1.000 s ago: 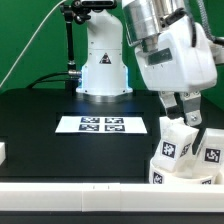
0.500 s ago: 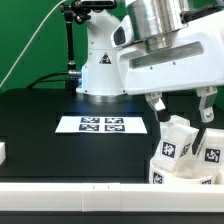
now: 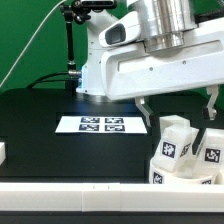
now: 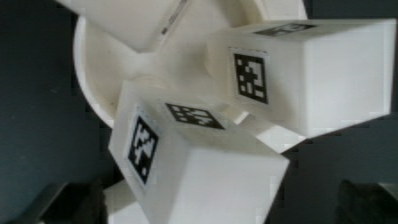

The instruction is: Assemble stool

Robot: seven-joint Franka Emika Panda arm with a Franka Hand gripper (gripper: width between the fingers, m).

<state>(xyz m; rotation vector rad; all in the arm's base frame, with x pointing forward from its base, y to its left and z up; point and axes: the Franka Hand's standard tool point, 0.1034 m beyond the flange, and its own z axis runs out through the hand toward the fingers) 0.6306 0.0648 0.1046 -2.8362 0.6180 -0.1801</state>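
Gripper (image 3: 178, 104), jaws spread wide and empty, hangs directly above an upright stool leg (image 3: 176, 138).

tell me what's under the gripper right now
The open gripper hangs over the stool parts: blocky white legs with black-and-white tags, standing up from the round seat. What lies beneath the legs is covered, and the fingers touch nothing.

This is a robotics lab. A white robot arm (image 3: 165, 55) stands on a black tabletop (image 3: 40, 115) with a green backdrop (image 3: 30, 40) behind it. At the centre lies the marker board (image 3: 103, 124), and toward 4 o'clock white tagged parts (image 3: 178, 150) are piled. A white rail (image 3: 70, 190) borders the 6 o'clock edge.
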